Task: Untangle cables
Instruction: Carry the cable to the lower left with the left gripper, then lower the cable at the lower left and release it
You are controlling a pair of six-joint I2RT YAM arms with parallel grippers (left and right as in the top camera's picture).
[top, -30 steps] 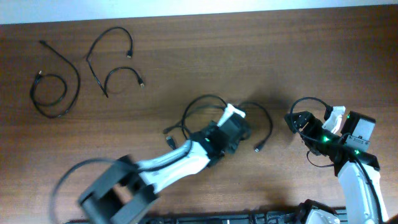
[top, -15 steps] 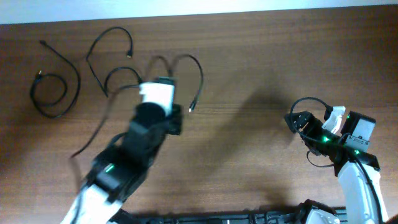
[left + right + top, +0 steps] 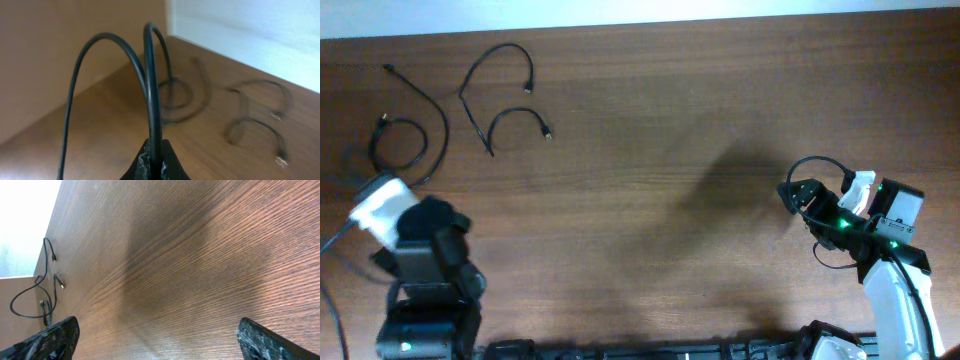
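- The left claw (image 3: 155, 159) is clenched on a thin black cable (image 3: 152, 95), pinching it right at the fingertips.
- From the pinch, that cable rises straight up from the claw, arches over, and falls back in a loop on the left side of the wrist view.
- In the overhead view the left claw sits near the table's (image 3: 650, 130) near-left corner, with thin strands of the cable trailing beside it toward the left edge.
- Two more cables lie loose on the table by its far-left corner, apart from both claws: a coiled cable (image 3: 382, 150) with a long tail, and a hooked cable (image 3: 478, 68) beside it.
- The right claw (image 3: 157, 322) is released, its jaws spread wide over bare wood near the table's near-right corner, well apart from every cable and grasping nothing.
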